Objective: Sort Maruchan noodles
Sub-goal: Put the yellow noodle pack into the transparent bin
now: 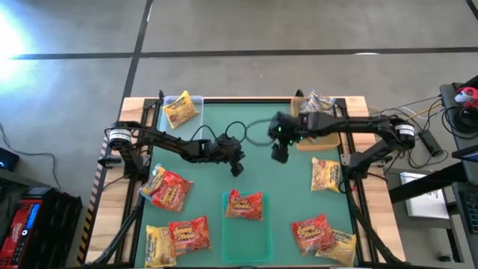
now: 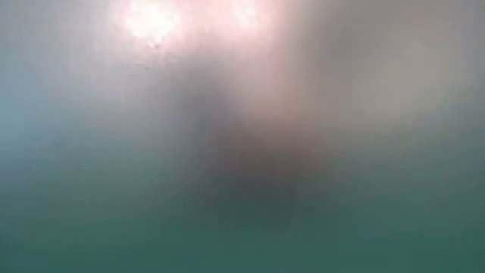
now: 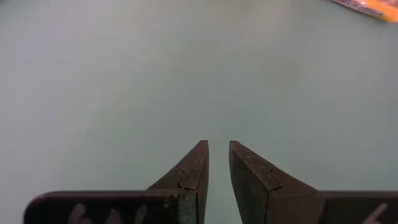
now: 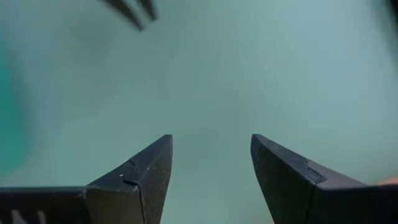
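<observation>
Both grippers hang over bare green mat, neither holding anything. Left gripper (image 1: 237, 170) sits just left of frame centre in the high view; its fingers (image 3: 189, 171) are nearly together, with only a thin gap between them. Right gripper (image 1: 279, 155) is just right of centre, a bit higher in frame — fingers (image 4: 149, 165) about half open, only mat between them.

Packets, outward from there (high view):
- red packet (image 1: 244, 204) lower centre, lying on a green tray (image 1: 247, 243)
- red packet (image 1: 168, 189) left of it, a pale one tucked under its upper-left edge
- yellow packet (image 1: 159, 245) and red packet (image 1: 190, 232) at lower left, touching
- red packet (image 1: 311, 232) and yellow packet (image 1: 340, 247) at lower right, overlapping
- yellow packet (image 1: 326, 175) at right edge of the mat
- yellow packet (image 1: 180, 110) in a clear tray at upper left corner
- pale packet (image 1: 320, 102) at upper right, partly hidden by the right arm

Low view is blurred — nothing readable.
</observation>
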Tool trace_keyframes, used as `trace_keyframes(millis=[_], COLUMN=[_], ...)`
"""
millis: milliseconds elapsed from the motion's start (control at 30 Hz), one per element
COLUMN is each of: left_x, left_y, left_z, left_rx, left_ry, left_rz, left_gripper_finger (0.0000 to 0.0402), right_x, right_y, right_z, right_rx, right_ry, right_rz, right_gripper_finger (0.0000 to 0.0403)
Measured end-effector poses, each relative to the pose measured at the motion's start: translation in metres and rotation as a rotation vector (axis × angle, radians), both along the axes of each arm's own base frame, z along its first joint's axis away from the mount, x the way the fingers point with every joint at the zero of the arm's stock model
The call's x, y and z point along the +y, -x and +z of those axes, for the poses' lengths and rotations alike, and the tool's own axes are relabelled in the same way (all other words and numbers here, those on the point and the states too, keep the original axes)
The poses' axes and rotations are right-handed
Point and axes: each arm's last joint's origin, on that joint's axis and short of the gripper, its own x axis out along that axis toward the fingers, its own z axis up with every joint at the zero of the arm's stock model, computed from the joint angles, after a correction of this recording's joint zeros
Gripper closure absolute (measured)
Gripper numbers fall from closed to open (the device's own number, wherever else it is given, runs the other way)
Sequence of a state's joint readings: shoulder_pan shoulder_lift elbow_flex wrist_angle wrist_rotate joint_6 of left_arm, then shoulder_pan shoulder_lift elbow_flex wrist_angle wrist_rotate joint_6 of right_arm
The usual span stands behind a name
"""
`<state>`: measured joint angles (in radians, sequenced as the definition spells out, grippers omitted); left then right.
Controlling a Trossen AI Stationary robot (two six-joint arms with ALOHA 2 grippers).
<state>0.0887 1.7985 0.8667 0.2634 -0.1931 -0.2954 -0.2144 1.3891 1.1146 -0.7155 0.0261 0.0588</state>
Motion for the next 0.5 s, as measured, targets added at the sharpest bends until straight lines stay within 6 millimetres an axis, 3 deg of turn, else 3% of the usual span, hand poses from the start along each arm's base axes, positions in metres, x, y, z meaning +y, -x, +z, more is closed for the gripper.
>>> trace_keyframes(millis=[333,500], left_x=[0.0,-0.001], left_y=[0.0,0.003], left_z=[0.002,0.006], left_rx=[0.004,0.024], left_ry=[-0.001,-0.005], left_rz=[-0.004,-0.009], left_gripper_finger=[0.0355,0.0355], right_x=[0.057,0.081], right_y=[0.007,0.023], right_z=[-0.026,-0.046], right_rx=[0.069,0.166], right_ry=[-0.072,-0.109], right_rz=[-0.042,-0.135], right_gripper_finger=[0.0197,0.0197])
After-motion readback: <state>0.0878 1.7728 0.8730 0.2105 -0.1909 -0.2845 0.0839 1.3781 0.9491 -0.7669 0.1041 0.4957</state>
